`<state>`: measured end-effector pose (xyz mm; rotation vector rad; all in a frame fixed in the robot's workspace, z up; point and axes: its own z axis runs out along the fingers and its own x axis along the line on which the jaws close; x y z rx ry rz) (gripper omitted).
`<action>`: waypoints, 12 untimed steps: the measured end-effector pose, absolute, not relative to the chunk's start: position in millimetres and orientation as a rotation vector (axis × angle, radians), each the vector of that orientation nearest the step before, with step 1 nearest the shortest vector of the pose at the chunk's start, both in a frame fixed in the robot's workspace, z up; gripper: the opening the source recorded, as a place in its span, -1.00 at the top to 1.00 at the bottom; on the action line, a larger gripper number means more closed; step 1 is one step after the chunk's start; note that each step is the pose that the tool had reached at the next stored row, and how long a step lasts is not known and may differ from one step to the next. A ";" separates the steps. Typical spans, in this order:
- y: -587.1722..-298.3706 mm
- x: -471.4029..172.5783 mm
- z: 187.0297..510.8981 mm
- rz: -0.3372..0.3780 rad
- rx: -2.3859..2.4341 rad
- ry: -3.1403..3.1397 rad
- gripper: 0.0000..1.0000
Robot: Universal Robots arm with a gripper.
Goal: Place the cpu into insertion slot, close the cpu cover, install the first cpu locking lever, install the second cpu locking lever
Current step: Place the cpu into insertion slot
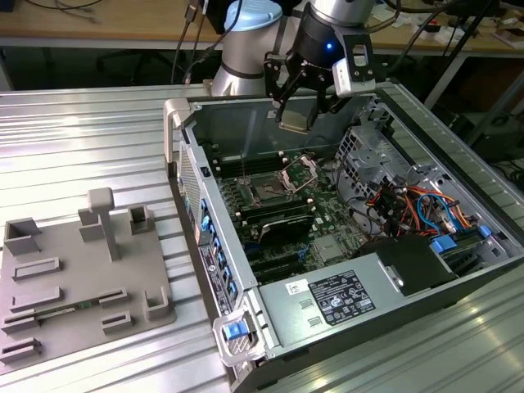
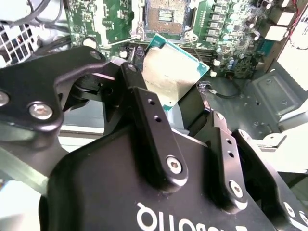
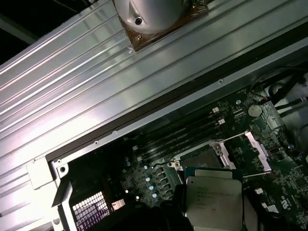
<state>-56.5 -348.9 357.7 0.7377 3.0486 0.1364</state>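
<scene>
gripper (image 1: 296, 110), jaws clamped on two edges of cpu (image 2: 171, 74); chip held well above insertion slot (image 1: 268, 192), slightly offset from it; cpu cover (image 1: 300, 170) beside slot stands raised, socket bare.

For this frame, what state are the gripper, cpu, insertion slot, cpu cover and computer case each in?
gripper: shut on the cpu.
cpu: held in the air, not in the slot.
insertion slot: empty, uncovered.
cpu cover: swung up, open.
computer case: lying on its side, open.
</scene>
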 end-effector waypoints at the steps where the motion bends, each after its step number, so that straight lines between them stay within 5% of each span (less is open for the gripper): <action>1: -348.9 -56.5 356.5 0.136 0.761 3.042 -0.09; 12: -348.9 -56.6 342.8 0.135 1.029 2.954 -0.09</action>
